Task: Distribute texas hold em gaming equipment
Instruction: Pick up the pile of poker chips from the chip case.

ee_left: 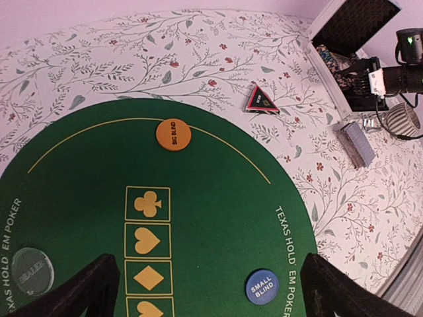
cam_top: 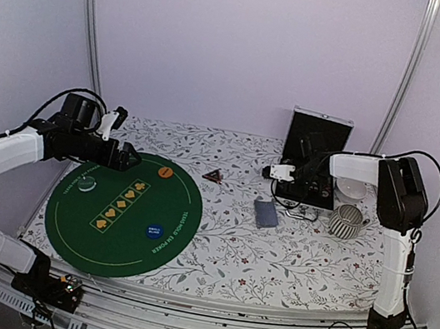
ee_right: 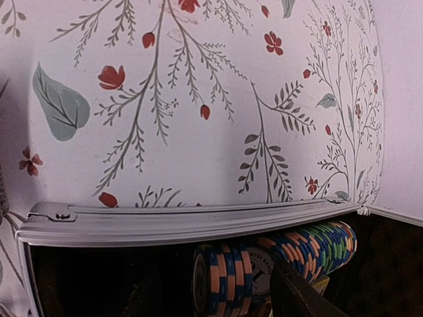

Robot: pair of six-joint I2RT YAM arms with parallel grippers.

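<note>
- The left gripper (cam_top: 128,157) is spread wide, with nothing between its fingers (ee_left: 82,294). It hovers over the far left edge of the green mat (cam_top: 66,223), pointing right across it. Its forearm runs back off the mat's left side.
- The right gripper (ee_right: 221,294) reaches into the case (ee_right: 185,221), well right of the mat. Its dark fingers sit either side of a roll of poker chips (ee_right: 221,267); I cannot tell whether they pinch it. The arm rises at the far right, elbow high, with the forearm stretched left towards the mat.
- On the mat lie an orange disc (ee_left: 173,134) at its far edge and a blue disc (ee_left: 262,288) right of its middle.
- The triangular marker (ee_left: 261,100) lies just off the mat's far right edge.
- The cards (ee_left: 355,144) lie between the mat and the case.
</note>
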